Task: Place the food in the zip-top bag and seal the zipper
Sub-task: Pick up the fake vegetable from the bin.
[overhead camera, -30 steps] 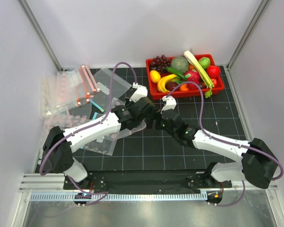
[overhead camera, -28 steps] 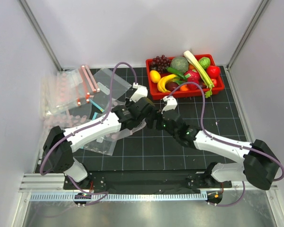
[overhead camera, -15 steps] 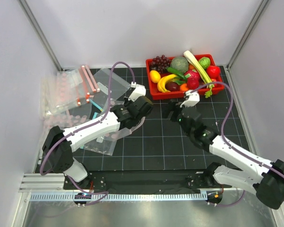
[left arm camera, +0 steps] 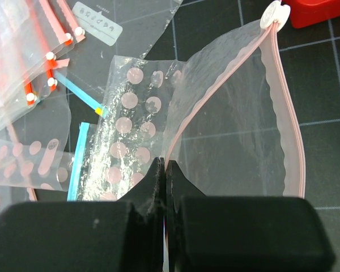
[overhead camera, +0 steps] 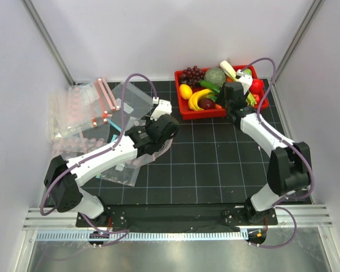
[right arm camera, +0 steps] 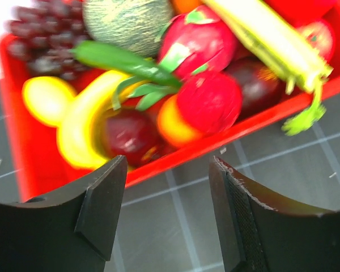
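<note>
Left wrist view: left gripper (left arm camera: 163, 170) pinched shut on the zip-top bag (left arm camera: 232, 136) — spare bags (left arm camera: 124, 107) crowded alongside; right gripper (right arm camera: 167, 192) hung parted, empty, at the red tray (right arm camera: 11, 113).

Mat (overhead camera: 215, 164) bears red tray (overhead camera: 207, 114), zip-top bag (left arm camera: 232, 141), spare bags (overhead camera: 73, 110).

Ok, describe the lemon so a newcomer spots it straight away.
Look to the red tray at the table's far right. The lemon lies at its left end, on the near side of the purple grapes. It is a small plain yellow oval, while the banana beside it is long and curved.
</note>
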